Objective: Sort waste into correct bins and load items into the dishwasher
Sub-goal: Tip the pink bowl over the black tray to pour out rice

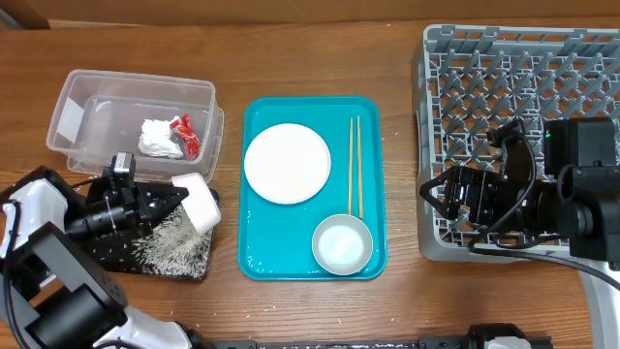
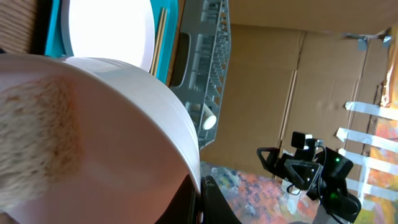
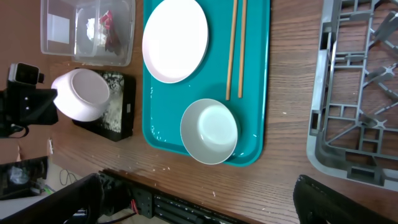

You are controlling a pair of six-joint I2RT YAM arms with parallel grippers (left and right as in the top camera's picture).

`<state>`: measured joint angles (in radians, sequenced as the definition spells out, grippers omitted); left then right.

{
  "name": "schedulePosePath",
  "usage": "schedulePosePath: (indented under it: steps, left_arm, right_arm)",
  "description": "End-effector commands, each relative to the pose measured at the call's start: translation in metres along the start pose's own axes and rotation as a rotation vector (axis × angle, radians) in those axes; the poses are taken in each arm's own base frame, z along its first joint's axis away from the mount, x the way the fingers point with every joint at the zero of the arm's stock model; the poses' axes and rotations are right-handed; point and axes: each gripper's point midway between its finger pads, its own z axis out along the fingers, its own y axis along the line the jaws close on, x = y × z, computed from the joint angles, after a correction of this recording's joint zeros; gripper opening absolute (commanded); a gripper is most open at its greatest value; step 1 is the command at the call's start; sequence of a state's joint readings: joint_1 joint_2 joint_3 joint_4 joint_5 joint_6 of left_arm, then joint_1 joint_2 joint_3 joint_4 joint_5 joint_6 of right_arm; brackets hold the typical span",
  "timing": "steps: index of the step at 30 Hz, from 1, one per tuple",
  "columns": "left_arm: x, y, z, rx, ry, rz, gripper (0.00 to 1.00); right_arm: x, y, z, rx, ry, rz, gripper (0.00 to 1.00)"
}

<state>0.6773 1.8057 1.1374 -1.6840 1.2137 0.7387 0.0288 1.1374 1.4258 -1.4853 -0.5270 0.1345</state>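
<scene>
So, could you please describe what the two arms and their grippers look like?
The left arm has white shells over black joints; the left gripper is black and tapered, with a boxy camera on top. The right arm and right gripper are black, with looping black cables and a green light.

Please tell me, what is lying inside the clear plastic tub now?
Inside the clear tub lie a crumpled white tissue wad and, touching its right side, a red shiny wrapper. Anything under the wad or the wrapper is covered and cannot be seen.
</scene>
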Motion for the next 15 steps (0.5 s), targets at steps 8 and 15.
schedulePosePath:
  steps: [8,15]
  left_arm:
    - [-0.01,0.006,-0.019,0.033,-0.086,-0.068,0.04]
    - [-0.016,0.002,-0.022,0.06,-0.122,-0.018,0.04]
  right_arm:
    - [0.002,0.002,0.0,-0.007,0.005,-0.009,1.0]
    - [0.003,0.002,0.0,-0.006,0.012,-0.005,1.0]
